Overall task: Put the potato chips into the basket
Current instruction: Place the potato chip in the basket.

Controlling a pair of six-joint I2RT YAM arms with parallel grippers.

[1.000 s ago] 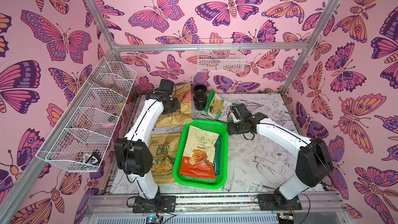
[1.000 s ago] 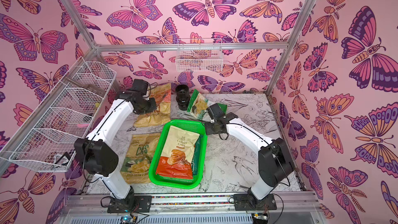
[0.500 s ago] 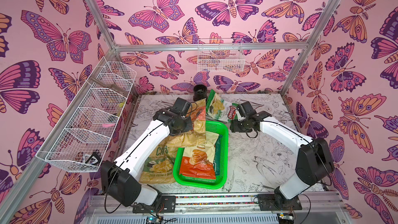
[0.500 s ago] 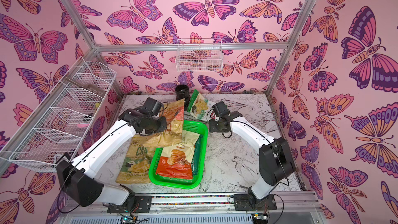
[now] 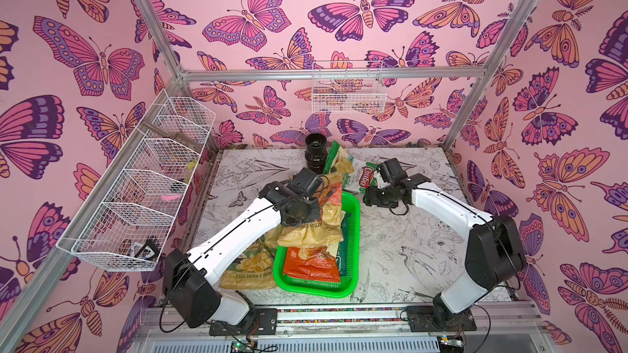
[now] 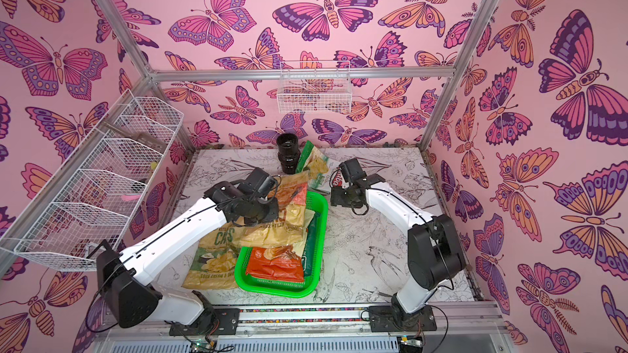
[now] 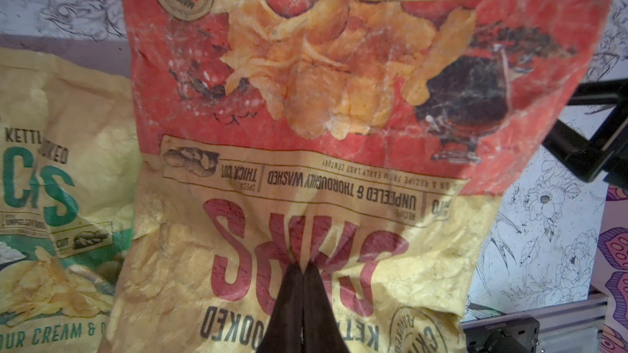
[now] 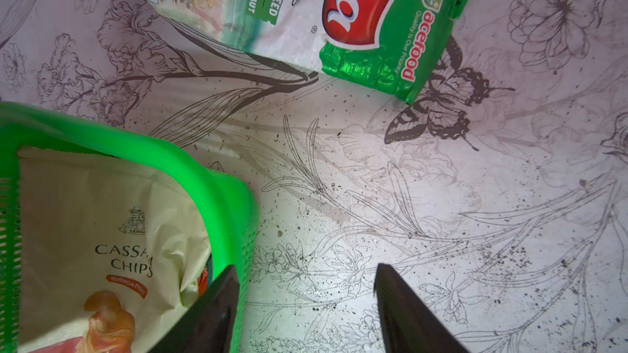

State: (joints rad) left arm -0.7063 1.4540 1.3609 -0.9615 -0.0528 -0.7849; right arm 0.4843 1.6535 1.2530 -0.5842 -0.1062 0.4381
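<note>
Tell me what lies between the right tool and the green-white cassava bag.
Only bare printed table separates the right tool and the green-white cassava bag, as the right wrist view shows.

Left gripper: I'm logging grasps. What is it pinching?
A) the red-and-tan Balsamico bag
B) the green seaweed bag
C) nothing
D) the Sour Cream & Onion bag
A: in the left wrist view the left gripper is shut on a fold of the Balsamico bag.
</note>
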